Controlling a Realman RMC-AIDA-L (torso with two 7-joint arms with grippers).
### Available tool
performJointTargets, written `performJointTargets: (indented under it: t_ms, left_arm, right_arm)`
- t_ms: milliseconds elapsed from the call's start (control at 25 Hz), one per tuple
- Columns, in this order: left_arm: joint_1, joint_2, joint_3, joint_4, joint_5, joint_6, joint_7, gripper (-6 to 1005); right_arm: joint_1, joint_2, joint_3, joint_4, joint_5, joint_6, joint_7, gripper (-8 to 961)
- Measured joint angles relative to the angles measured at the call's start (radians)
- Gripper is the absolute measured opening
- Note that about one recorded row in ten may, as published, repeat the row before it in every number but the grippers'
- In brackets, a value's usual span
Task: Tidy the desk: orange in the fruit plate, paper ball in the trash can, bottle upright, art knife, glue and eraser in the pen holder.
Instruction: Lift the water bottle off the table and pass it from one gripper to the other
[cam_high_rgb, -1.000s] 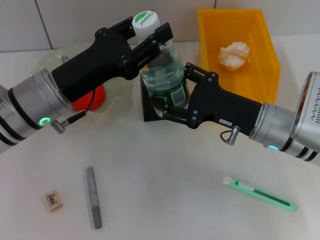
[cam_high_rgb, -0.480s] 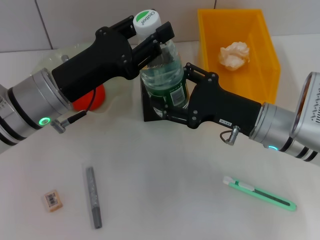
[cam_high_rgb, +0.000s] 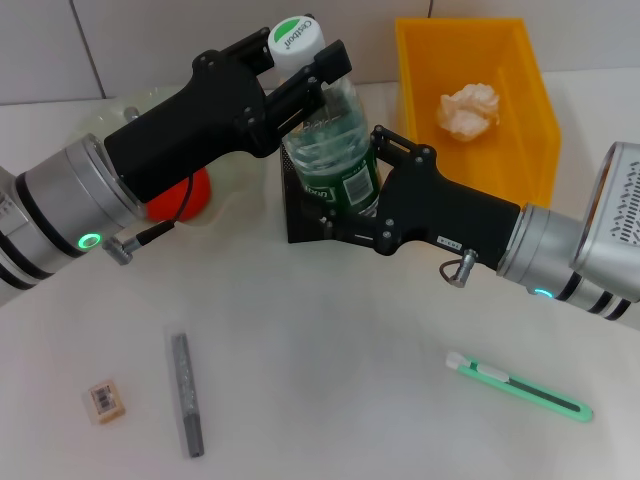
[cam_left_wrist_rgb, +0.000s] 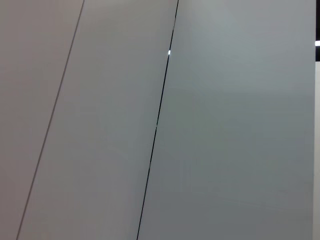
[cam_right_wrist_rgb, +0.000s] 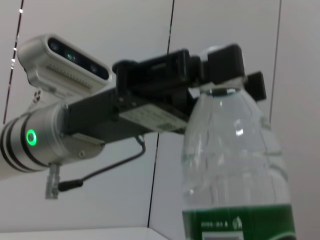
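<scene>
**Both claws on the bottle at the centre of the desk**

At upper centre of the head view, the bottle (cam_high_rgb: 332, 150) stands nearly upright, leaning slightly, in front of the black pen holder (cam_high_rgb: 300, 215). The left claw (cam_high_rgb: 300, 75) is closed around its neck just under the white-and-green cap (cam_high_rgb: 294, 40); the right claw (cam_high_rgb: 350, 205) grips the lower body at the green label. In the upper right, the paper ball (cam_high_rgb: 469, 108) lies inside the yellow trash can (cam_high_rgb: 520, 160). At left, the orange (cam_high_rgb: 185, 195) sits in the pale fruit plate (cam_high_rgb: 120, 112), partly hidden by the left arm. Along the bottom, the eraser (cam_high_rgb: 105, 400) and grey glue stick (cam_high_rgb: 186, 393) lie lower left, the green art knife (cam_high_rgb: 518, 386) lower right, all on the white desk (cam_high_rgb: 330, 380).
</scene>
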Motion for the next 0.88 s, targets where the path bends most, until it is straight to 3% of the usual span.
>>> performJointTargets:
  t_ms: [880]
  left_arm:
    - [0.006,0.000,0.009,0.000,-0.012,0.004,-0.001,455]
  right_arm:
    - [0.001,0.000,-0.006,0.002,0.000,-0.006,0.001,832]
